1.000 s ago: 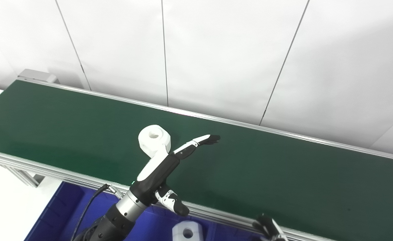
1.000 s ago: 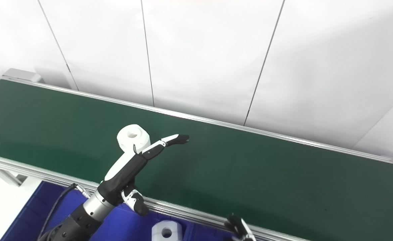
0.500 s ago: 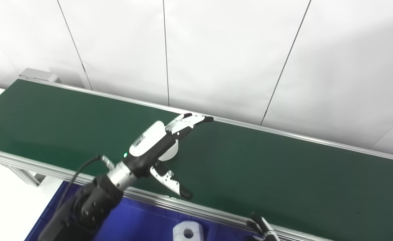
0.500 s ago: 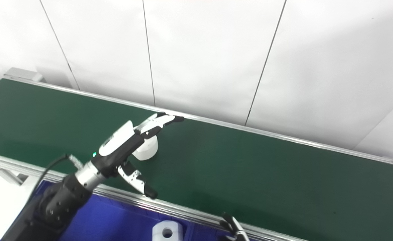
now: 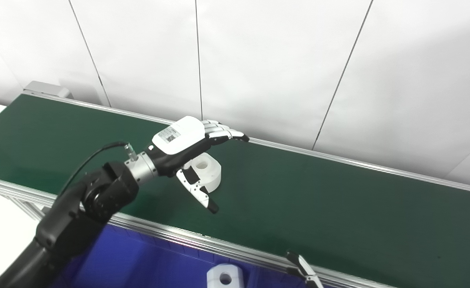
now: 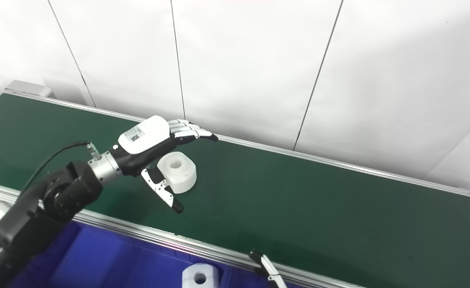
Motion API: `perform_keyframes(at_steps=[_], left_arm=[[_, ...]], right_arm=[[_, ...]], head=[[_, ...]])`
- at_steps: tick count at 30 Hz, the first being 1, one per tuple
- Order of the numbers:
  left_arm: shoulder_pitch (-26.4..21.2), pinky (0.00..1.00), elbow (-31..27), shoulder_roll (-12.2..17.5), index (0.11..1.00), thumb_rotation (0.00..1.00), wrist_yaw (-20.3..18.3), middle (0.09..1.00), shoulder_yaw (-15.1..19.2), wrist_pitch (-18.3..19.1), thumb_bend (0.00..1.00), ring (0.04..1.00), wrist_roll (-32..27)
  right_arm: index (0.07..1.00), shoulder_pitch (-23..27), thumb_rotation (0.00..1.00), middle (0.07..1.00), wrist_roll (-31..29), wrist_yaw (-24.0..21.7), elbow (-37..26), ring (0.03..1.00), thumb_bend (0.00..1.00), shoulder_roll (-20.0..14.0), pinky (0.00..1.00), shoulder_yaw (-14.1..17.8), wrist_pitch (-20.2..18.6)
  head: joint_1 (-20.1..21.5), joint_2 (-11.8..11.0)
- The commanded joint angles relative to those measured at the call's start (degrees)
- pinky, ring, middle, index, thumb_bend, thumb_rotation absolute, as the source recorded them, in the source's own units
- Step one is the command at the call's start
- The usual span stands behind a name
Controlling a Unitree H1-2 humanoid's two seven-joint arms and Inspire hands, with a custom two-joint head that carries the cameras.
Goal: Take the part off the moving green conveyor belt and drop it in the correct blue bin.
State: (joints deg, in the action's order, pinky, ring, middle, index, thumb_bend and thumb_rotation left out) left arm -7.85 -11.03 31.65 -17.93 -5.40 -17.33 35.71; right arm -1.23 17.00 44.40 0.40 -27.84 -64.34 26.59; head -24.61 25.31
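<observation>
Premises present as an industrial test cell or robotics lab: a green conveyor belt (image 5: pixel 339 208) in an aluminium frame (image 5: pixel 203 240), blue bins (image 5: pixel 147 268) below its near edge, plain white panelled walls (image 5: pixel 279 60) behind.

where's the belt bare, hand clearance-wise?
Green conveyor belt is bare right of the white ring-shaped part to the frame edge, and at the far left end. Crowded only mid-left: the open left hand arches over that part.

Black arm (image 5: pixel 79 208), silver wrist ring, black cable, white-backed robot hand (image 5: pixel 187 140) bearing a label.
</observation>
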Motion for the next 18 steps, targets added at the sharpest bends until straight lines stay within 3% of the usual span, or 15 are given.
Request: perform_keyframes(at_steps=[1,6,9,18], left_arm=[[-3.2,0.82,0.1,1.7,0.824,0.50,0.0,0.822,-0.4,-0.4,1.00,0.818,0.9],[-8.2,0.81,4.4,3.4,0.820,0.48,-3.4,0.817,-3.5,-0.8,1.00,0.810,3.3],[-10.6,0.78,6.7,4.5,0.805,0.41,-4.9,0.804,-5.0,-1.4,1.00,0.793,4.1],[-14.1,0.73,13.1,4.7,0.775,0.24,-4.1,0.769,-8.3,-2.0,1.00,0.757,7.9]], right_arm=[[0.888,1.1,0.89,0.904,0.6,3.2,-0.7,0.873,0.94,-0.6,0.69,-1.0,0.3],[0.882,2.3,0.89,0.900,0.6,6.0,-0.2,0.866,0.95,-1.0,0.63,-4.0,0.3],[0.872,2.4,0.89,0.892,0.5,6.6,-0.3,0.857,0.95,-1.1,0.61,-4.6,0.3],[0.871,2.8,0.93,0.891,1.9,7.8,-0.1,0.855,0.97,-0.7,0.60,-5.4,0.3]], head=[[0.0,0.0],[0.1,0.1],[0.2,0.2],[0.7,0.7]])
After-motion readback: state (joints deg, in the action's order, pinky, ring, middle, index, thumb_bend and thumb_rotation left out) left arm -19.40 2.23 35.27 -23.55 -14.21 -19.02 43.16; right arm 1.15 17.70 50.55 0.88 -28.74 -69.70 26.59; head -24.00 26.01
